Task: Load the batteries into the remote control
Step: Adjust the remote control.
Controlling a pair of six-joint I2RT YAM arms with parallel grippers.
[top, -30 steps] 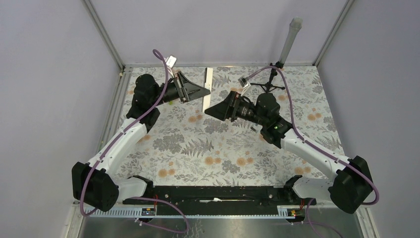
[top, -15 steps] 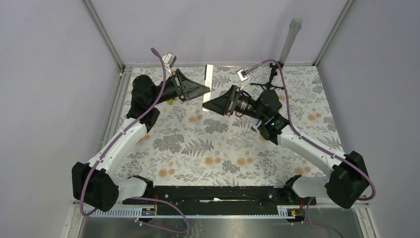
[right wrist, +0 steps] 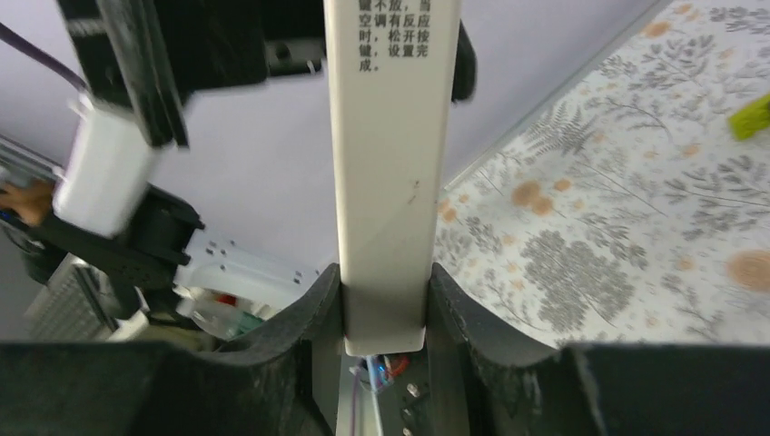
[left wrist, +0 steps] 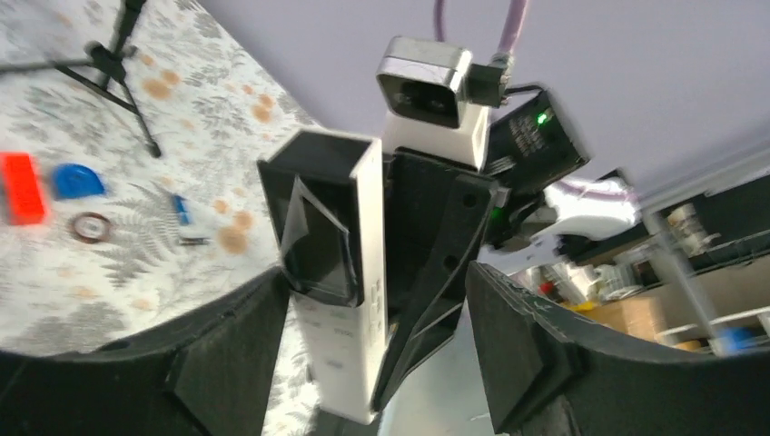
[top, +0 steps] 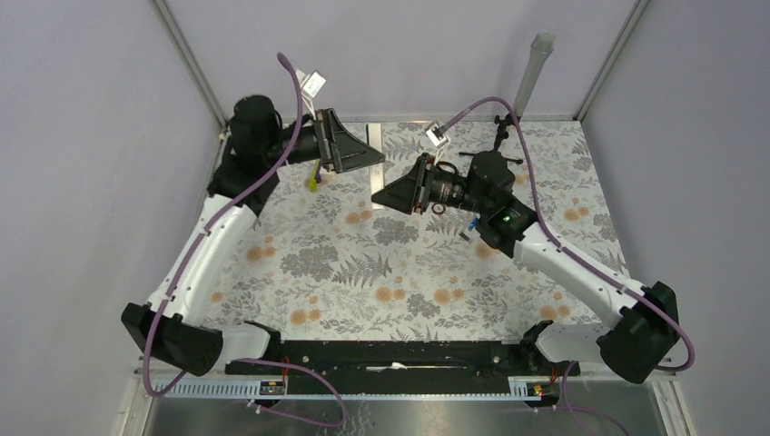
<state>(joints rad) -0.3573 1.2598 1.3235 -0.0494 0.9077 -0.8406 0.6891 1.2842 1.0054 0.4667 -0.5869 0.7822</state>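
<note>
The remote control (right wrist: 386,182), a slim white bar, is clamped at its lower end between the pads of my right gripper (right wrist: 386,318). In the top view my right gripper (top: 380,197) holds the remote control (top: 374,180) above the far middle of the table. My left gripper (left wrist: 377,291) stands open around the remote's dark end (left wrist: 318,236), with a wide gap on the right side. Seen from above, the left gripper (top: 374,160) is just beyond the right one. A small blue battery (left wrist: 182,209) and a dark slim piece (left wrist: 192,242) lie on the table.
A red block (left wrist: 20,186), a blue half-round piece (left wrist: 77,180) and a brown ring (left wrist: 91,227) lie near the battery. A black tripod (top: 499,136) stands at the far right. A yellow-green piece (top: 313,182) lies under the left arm.
My right gripper closed on the remote control. My left gripper, shut on it before, has opened its jaws, and the left arm has swung up and back.
</note>
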